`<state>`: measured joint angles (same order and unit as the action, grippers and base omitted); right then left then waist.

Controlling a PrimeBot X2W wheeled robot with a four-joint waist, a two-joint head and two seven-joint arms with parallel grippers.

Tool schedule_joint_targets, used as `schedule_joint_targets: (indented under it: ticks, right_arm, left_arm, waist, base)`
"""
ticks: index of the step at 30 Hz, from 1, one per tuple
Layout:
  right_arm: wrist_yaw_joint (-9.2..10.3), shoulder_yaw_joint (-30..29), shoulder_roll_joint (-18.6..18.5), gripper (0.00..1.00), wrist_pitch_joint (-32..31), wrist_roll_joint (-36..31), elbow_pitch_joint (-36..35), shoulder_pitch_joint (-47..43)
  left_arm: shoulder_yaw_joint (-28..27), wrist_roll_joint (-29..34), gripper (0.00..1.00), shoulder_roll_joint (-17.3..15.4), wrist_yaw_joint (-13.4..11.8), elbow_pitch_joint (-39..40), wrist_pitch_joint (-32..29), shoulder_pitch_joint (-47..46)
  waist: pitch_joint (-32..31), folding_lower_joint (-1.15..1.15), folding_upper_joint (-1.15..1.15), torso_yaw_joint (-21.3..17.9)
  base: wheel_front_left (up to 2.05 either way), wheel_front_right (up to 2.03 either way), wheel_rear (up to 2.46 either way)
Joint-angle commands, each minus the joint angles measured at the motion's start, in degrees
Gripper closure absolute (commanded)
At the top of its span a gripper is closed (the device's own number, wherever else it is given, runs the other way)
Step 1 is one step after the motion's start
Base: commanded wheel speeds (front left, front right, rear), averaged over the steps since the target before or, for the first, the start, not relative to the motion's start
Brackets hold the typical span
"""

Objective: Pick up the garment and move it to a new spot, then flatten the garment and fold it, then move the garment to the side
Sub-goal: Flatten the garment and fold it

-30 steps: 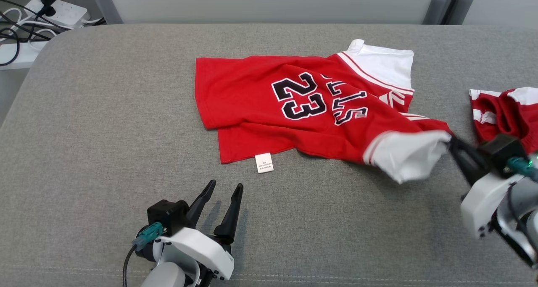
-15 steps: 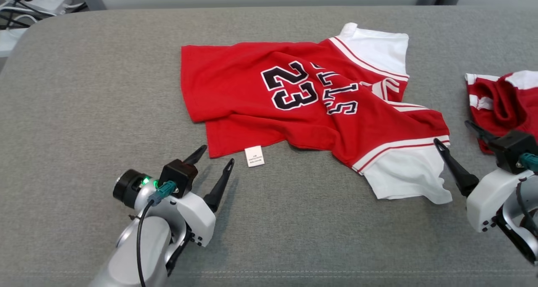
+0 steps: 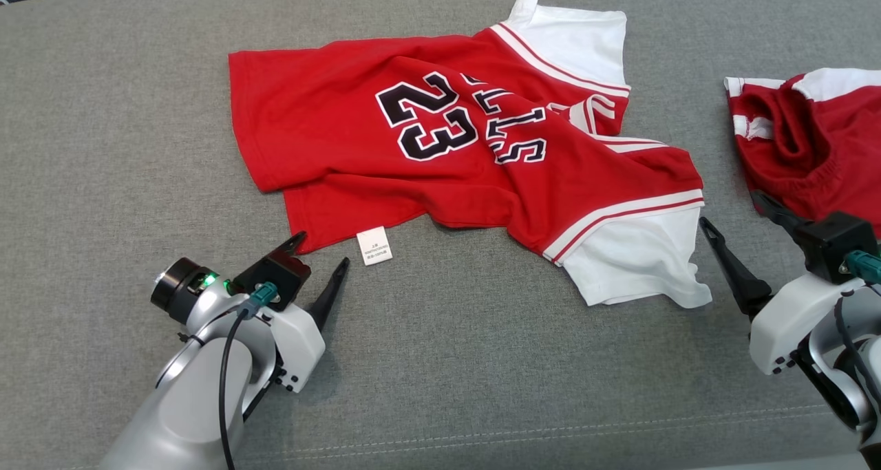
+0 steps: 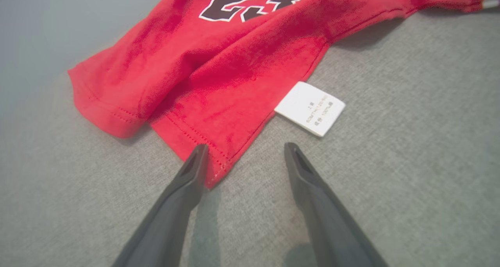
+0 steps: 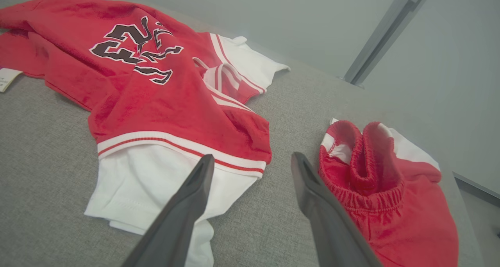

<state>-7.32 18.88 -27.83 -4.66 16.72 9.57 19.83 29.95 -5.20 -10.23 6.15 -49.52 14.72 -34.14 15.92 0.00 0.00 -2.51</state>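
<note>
Fabric in a grey weave covers the counter (image 3: pixel 110 133) from side to side. At the lower left, the left end effector (image 3: pixel 321 250) sits low over it on a pale arm. Its two dark fingers are spread and pinch nothing. In the left wrist view one finger's tip meets the near red corner of the hem, though whether it actually touches cannot be told. Just beside the other finger a small white care label (image 3: pixel 374 246) lies flat on the counter, poking out from the near side seam. The garment (image 3: pixel 475 181) is a red jersey with a black 23 and lettering outlined in white. It lies rumpled across the middle of the counter, bottom hem toward the left and neck toward the right. At the hem its two layers sit offset, one corner showing below the other. The far sleeve (image 3: pixel 571 43) is white and lies smooth at the top. The near sleeve (image 3: pixel 633 263), also white behind red and white stripes, spreads toward the robot with a wrinkled edge. Right of it the right end effector (image 3: pixel 729 208) stands with fingers spread wide and empty. One tip is just beside the near sleeve's edge, the other at the lower edge of the shorts (image 3: pixel 812 140). These are red with white trim and lie bunched at the right, apart from the garment.
</note>
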Motion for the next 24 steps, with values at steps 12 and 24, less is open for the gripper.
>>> schedule_joint_targets:
  ticks: [12, 24]
  right_arm:
    - [-0.17, -0.29, 0.51, 0.0, 1.51, -0.62, -1.48, 0.35]
    - [-0.17, -2.35, 0.95, 0.0, 3.64, -0.58, -1.92, -1.52]
  left_arm:
    - [-1.56, 0.15, 0.73, -2.4, -0.31, -2.11, 0.28, -3.67]
    - [-4.46, -2.19, 1.0, -2.78, -2.1, -1.79, 0.28, -3.28]
  waist:
    - [0.95, 0.0, 0.0, 0.08]
    - [-0.59, 0.0, 0.0, 0.33]
  base:
    - [0.0, 0.0, 0.0]
    - [0.0, 0.0, 0.0]
